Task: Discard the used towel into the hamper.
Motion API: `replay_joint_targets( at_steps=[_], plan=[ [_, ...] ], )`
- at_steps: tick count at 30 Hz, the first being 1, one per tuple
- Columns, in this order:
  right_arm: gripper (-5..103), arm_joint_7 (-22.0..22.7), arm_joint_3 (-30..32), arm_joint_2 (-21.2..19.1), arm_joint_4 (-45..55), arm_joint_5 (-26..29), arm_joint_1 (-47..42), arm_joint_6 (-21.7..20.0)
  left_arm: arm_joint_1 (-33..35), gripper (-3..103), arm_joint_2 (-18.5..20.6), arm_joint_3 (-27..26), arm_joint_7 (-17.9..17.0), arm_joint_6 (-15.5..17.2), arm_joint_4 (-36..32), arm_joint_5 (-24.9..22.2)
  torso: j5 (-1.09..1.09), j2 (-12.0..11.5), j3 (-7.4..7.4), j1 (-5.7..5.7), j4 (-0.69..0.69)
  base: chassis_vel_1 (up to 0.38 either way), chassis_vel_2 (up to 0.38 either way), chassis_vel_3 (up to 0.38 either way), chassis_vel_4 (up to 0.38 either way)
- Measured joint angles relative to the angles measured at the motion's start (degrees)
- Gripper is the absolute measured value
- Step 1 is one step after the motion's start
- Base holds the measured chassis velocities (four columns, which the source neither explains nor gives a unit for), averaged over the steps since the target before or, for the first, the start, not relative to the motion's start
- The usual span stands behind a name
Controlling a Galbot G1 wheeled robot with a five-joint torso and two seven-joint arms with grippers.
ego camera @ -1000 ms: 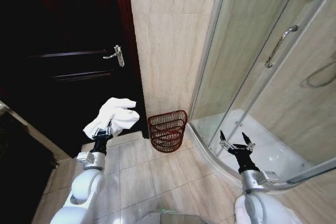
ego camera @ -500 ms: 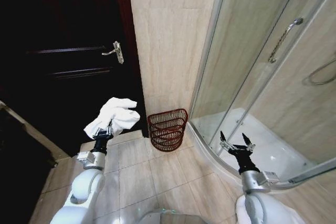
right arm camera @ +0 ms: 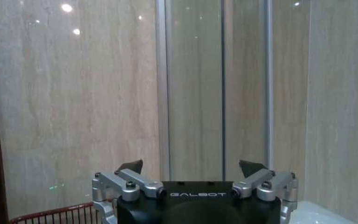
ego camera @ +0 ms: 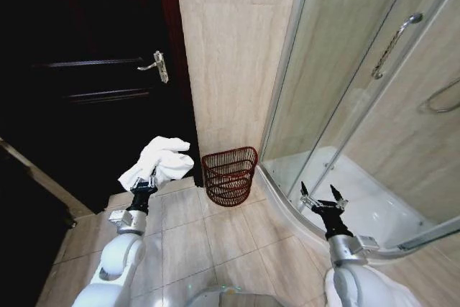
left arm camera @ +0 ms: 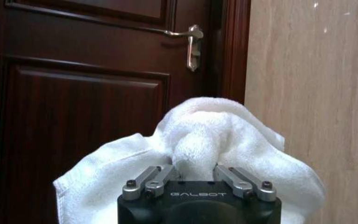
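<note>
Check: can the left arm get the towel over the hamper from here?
Probably yes. The left gripper holds the towel raised just left of the hamper, whose top is open, with bare floor between.

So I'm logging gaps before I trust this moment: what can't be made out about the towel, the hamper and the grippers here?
- Left gripper: in the left wrist view the towel covers the fingertips, so the contact is hidden.
- Hamper: in the head view its inside is too dark and small to tell if anything lies in it.
- Hamper, right wrist view: just a bit of rim, cut off by the picture's edge and the right gripper.
</note>
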Motion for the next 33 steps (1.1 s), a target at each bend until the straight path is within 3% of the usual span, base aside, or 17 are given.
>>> replay_joint_targets(
  at_steps=[15,33],
  plan=[
    [100,0.0,-0.3,0.2,-0.5,-0.8,0.3,0.2,-0.6,19,0.2,0.0,0.6,-2.3,1.9,-0.1,0.00,-3.3,-2.05,-1.23,0.00,0.000,0.000,0.000,0.000],
    [100,-0.2,-0.4,0.2,-1.2,-1.9,0.4,-0.1,-1.4,19,0.5,0.9,1.7,-2.7,3.1,-0.1,0.00,-3.1,-1.99,-1.15,-0.01,-0.031,0.028,0.031,-0.026]
  ],
)
